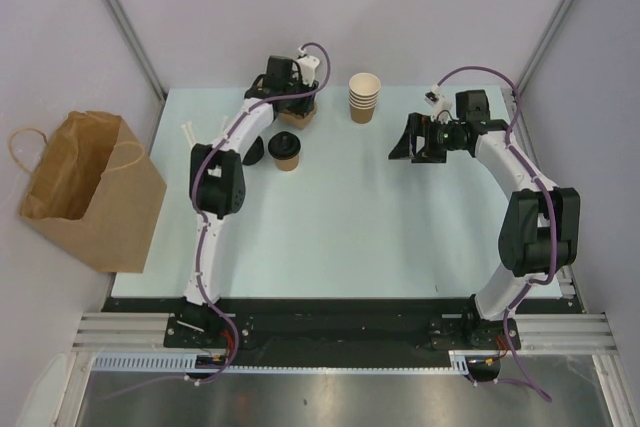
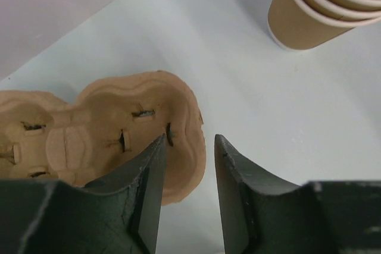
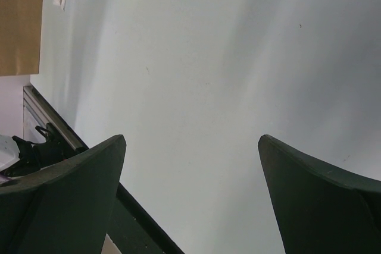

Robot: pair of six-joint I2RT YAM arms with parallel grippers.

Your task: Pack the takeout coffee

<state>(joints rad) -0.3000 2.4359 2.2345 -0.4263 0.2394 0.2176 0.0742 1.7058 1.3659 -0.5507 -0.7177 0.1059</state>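
The left arm rises from its base at the lower left of the overhead view, bends at a dark elbow near the table's (image 1: 350, 227) left edge, and slants up and right to the far edge, where its wrist tips downward over a moulded pulp cup carrier (image 2: 107, 141). In the left wrist view the left gripper (image 2: 189, 142) has its jaws drawn partway together astride the carrier's near rim, one finger over a cup well and the other over bare table. They do not yet pinch the rim. The right arm climbs from the lower right, folds at its elbow by the right edge, and reaches up and left with its forearm level. The right gripper (image 3: 191, 141) points toward the frame's centre, jaws spread wide over bare table and holding nothing. The takeout coffee (image 1: 286, 150) stands upright with its black lid on, left of centre in the upper half of the overhead view, just below the carrier and beside the left forearm. A stack of lidless cups (image 1: 365, 97) stands to the carrier's right. A paper bag (image 1: 85, 187) sits open at the far left. Cups, bag and carrier show only plain brown surfaces.
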